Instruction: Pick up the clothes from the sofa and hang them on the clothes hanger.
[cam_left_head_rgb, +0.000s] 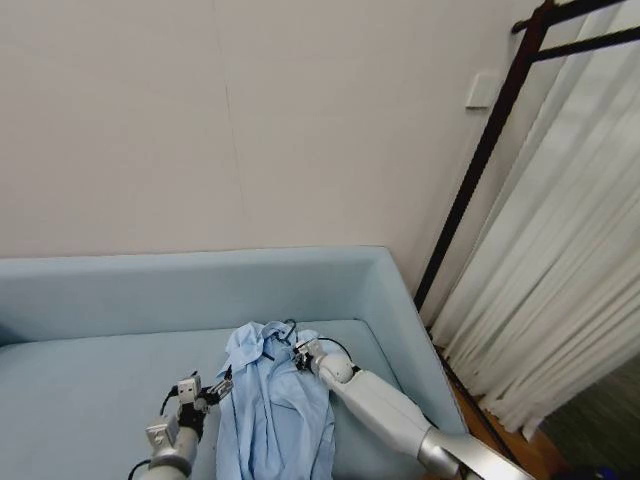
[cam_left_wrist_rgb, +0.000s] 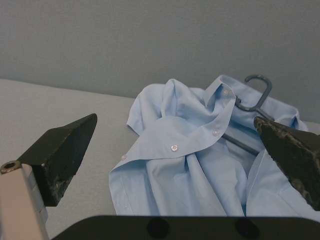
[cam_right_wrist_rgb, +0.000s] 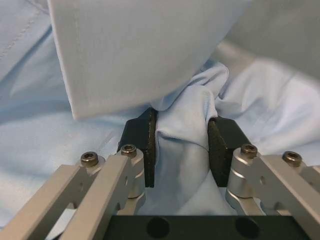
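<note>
Right gripper (cam_right_wrist_rgb: 182, 144) pinches a fold of the light blue shirt (cam_left_head_rgb: 272, 405). Left gripper (cam_left_wrist_rgb: 175, 120) spread wide; shirt lies just ahead of it on the sofa (cam_left_head_rgb: 100, 290), hanger (cam_left_wrist_rgb: 257, 82) beyond.

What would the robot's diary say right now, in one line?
right gripper: shut on blue shirt | left gripper: open beside it | blue shirt: on sofa, hanger in it

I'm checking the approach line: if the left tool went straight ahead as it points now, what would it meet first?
The left tool, open, would probably meet the blue shirt first, at its buttoned front below the collar; the hanger lies farther on, though depth is unclear. The right tool grips the blue shirt.
</note>
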